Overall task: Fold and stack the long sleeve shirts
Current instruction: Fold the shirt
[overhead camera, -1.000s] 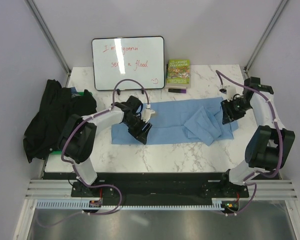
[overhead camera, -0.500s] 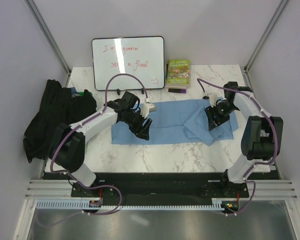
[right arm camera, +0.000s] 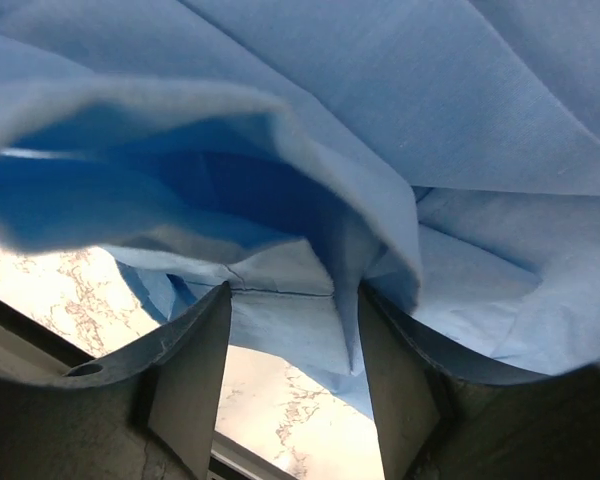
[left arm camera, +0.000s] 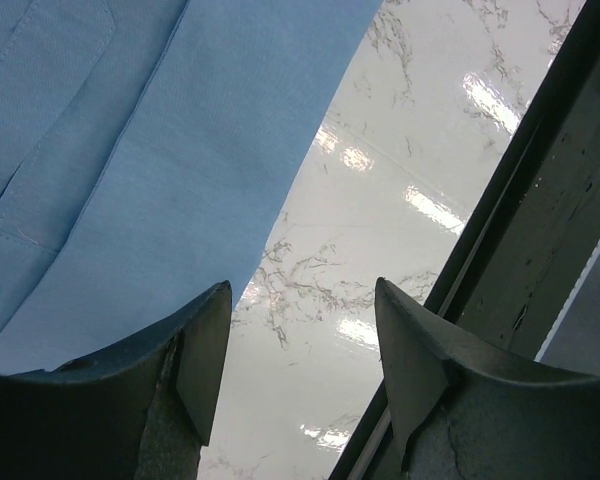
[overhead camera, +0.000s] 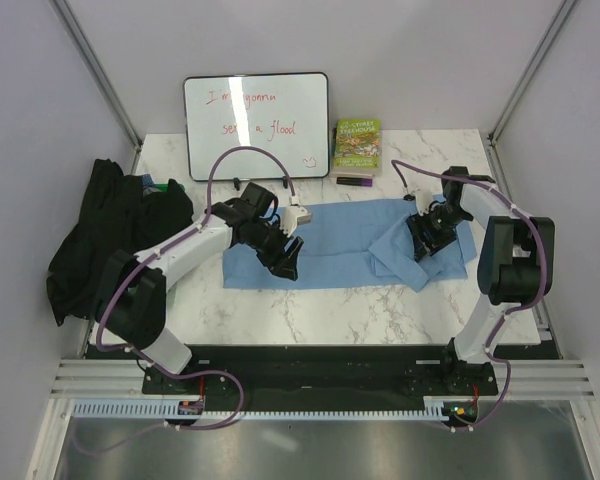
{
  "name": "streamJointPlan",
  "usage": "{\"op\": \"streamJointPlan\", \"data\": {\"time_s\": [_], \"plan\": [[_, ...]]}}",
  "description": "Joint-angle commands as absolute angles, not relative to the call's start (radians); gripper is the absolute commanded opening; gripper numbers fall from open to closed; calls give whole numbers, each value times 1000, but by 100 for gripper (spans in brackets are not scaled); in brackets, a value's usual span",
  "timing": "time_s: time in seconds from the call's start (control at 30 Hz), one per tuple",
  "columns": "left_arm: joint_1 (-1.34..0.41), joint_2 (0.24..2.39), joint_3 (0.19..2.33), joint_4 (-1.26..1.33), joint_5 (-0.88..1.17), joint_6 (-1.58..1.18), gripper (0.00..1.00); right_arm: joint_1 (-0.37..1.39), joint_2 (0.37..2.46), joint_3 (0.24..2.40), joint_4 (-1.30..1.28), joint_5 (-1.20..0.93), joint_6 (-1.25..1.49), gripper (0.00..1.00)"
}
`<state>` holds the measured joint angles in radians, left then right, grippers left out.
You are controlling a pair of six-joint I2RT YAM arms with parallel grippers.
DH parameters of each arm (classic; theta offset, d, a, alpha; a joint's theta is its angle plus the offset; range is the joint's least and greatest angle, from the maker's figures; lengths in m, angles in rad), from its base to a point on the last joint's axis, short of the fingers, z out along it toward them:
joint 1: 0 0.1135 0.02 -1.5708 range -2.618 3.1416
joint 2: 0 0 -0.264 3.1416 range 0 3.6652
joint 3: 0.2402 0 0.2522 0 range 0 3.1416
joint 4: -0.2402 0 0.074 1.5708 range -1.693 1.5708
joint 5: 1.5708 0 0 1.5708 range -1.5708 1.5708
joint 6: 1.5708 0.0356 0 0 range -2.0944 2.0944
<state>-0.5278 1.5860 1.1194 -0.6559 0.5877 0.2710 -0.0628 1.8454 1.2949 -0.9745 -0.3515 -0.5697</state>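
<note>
The light blue long sleeve shirt [overhead camera: 340, 240] lies as a long flat strip across the middle of the marble table, with rumpled folds at its right end. The black long sleeve shirt [overhead camera: 110, 235] is heaped at the table's left edge. My left gripper [overhead camera: 283, 262] hovers open over the blue shirt's near left edge; in the left wrist view its jaws [left arm camera: 302, 290] frame bare marble, the shirt [left arm camera: 160, 130] just beyond. My right gripper [overhead camera: 425, 240] stands open over the rumpled end. A loose fold of the shirt [right arm camera: 430, 100] hangs between its jaws [right arm camera: 294, 295], unpinched.
A whiteboard [overhead camera: 256, 125] leans on the back wall, with a green-covered book [overhead camera: 357, 147] and a small dark object [overhead camera: 355, 181] beside it. The dark rail [left arm camera: 540, 220] runs along the table's near edge. Walls close in left and right.
My right gripper has moved left and nearer over the shirt's rumpled end, and its jaws have opened wider. The left gripper has stayed over the near left edge, opening slightly.
</note>
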Motion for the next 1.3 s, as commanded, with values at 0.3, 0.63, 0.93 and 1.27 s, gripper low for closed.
{"op": "streamJointPlan", "data": {"time_s": [0.3,0.63,0.93,1.27], "plan": [[-526,1510,1135,-640,644,308,63,-124,1871,1382,-1166,-599,-580,11],[-773,1348,1137,-294,223,380,70,-193,1910,1362,-1261,-1123,-463,0],[-1107,1525,1176,-20,-75,330,82,-212,1928,1301,-1221,-1380,-399,0],[-1144,1608,1180,-69,-209,66,82,-245,1968,1310,-1362,-1471,-554,0]]}}
